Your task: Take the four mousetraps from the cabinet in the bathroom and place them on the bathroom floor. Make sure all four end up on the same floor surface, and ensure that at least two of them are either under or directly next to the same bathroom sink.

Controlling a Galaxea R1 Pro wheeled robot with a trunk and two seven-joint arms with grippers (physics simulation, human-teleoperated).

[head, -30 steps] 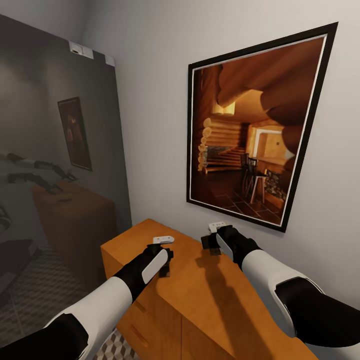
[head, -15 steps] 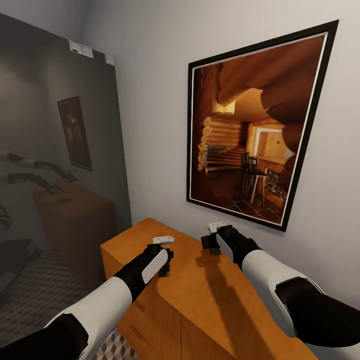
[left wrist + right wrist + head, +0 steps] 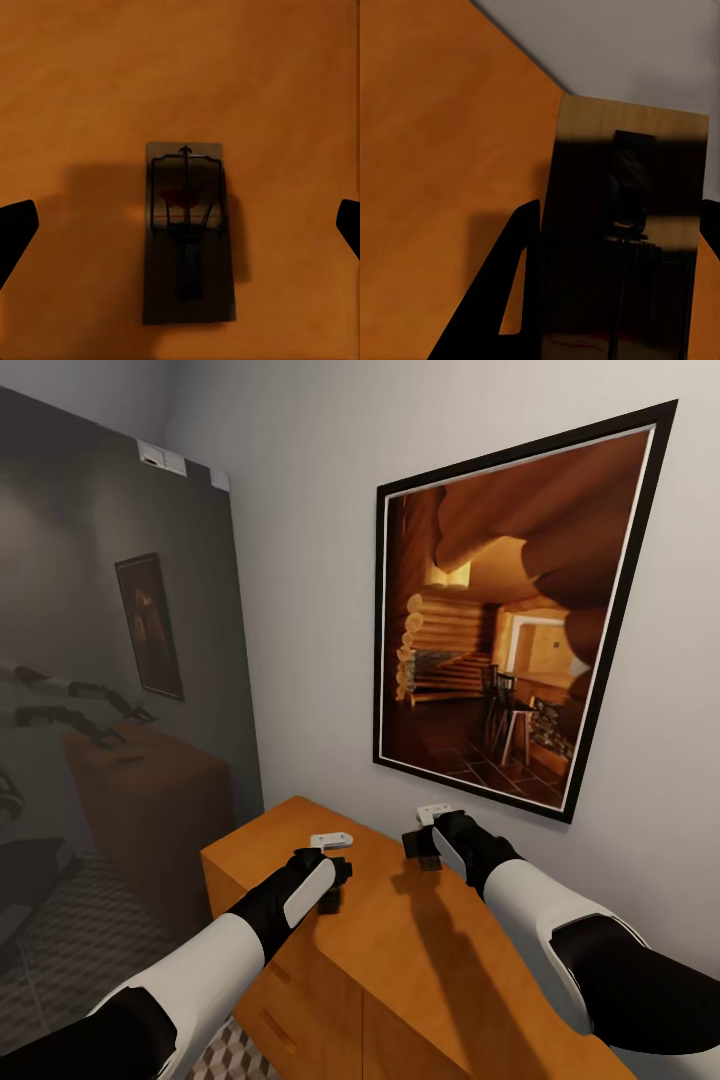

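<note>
The orange-brown cabinet (image 3: 400,950) stands against the wall, and both grippers hover over its flat top. One mousetrap (image 3: 187,247) lies flat on the cabinet top (image 3: 75,90); it is a small board with wire and a red mark. My left gripper (image 3: 184,225) hangs above it, open, with a finger far out on each side. In the head view this mousetrap (image 3: 330,840) lies mostly hidden below the left gripper (image 3: 335,880). My right gripper (image 3: 422,850) is shut on a second mousetrap (image 3: 622,225), whose pale far end (image 3: 433,812) pokes out toward the wall.
A large framed picture (image 3: 500,630) hangs on the wall right behind the cabinet. A dark reflective panel (image 3: 110,710) at the left mirrors the arms and cabinet. Cube-patterned floor tiles (image 3: 235,1052) show below the cabinet's front left corner, beside its drawer fronts (image 3: 300,1010).
The left gripper has shifted very slightly over the lying mousetrap. The right arm and its mousetrap have not moved.
</note>
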